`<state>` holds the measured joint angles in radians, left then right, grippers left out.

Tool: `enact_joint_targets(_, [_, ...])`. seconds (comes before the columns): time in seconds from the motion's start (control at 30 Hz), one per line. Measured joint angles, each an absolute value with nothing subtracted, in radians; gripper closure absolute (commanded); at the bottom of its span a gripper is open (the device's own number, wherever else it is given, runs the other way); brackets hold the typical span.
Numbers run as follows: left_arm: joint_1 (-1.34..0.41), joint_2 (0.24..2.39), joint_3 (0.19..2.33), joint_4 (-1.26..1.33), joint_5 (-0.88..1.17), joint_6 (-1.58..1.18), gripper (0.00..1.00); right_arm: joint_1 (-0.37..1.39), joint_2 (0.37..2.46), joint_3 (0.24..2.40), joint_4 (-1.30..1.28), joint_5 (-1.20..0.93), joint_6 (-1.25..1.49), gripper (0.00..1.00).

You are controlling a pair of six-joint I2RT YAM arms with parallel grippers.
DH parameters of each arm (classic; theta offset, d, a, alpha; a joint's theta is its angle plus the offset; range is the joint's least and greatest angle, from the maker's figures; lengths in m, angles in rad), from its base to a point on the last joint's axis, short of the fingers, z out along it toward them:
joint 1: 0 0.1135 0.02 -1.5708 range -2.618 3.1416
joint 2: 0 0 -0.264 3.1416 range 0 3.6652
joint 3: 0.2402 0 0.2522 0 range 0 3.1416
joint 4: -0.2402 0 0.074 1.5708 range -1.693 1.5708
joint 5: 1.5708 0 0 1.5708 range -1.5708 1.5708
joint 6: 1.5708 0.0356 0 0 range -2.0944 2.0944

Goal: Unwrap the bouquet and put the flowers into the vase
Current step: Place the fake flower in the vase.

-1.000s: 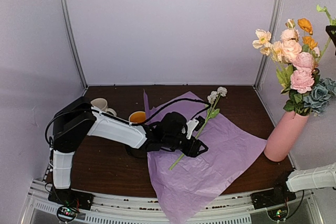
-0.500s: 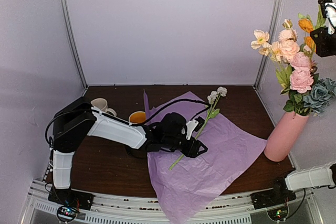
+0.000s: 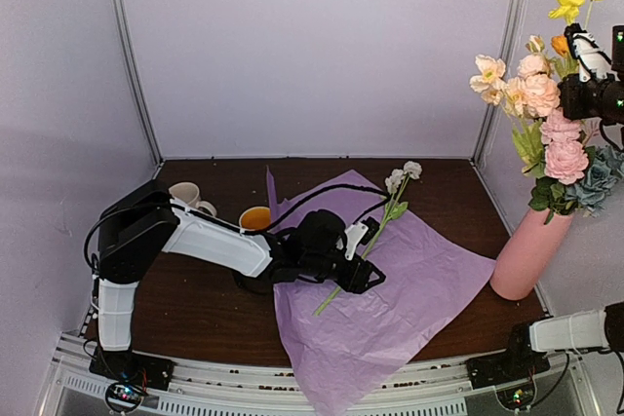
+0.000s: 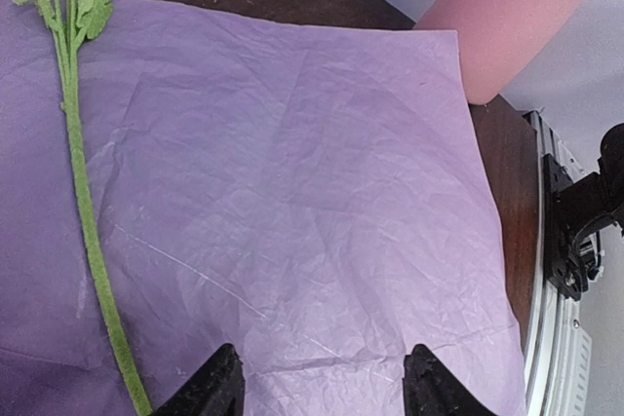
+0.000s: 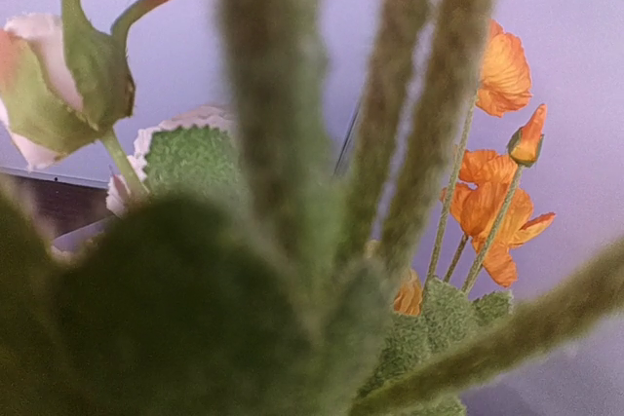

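Right gripper [image 3: 583, 56] closed on fuzzy green yellow-bloomed stem [image 3: 567, 7] above tall matte pink vase [image 3: 525, 252]: insertion step. Next: lower stem into mouth. Left gripper [image 4: 322, 382] part-open, empty.

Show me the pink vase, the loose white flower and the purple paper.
pink vase [image 3: 531, 252]: overhead view, middle of its body.
white flower [image 3: 396, 180]: overhead view, its blooms.
purple paper [image 3: 419, 280]: overhead view, bare centre.

Pink vase [image 3: 526, 252] upright at right, holding mixed flowers [image 3: 542, 94]; yellow flower [image 3: 567, 4] above them; white-bloomed stem [image 3: 391, 208] lies on flat lilac paper [image 3: 419, 284].
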<state>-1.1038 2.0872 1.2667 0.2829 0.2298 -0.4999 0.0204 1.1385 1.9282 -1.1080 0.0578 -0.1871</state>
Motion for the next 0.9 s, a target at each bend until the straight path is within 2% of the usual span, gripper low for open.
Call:
enact_joint_targets(0.17, [-1.103,2.087,1.267,0.282,0.231,-0.5,0.42,-0.02,1.131,1.904,-1.082,0.022,-0.199,1.0])
enact_joint_targets(0.4, [-1.103,2.087,1.267,0.282,0.233,-0.5,0.42,-0.11,1.155,2.007,-1.108,-0.052,-0.212,1.0])
enact_joint_targets(0.9, [-1.104,2.088,1.271,0.268,0.248,-0.5,0.42,-0.311,1.18,2.103,-1.231,-0.36,-0.397,1.0])
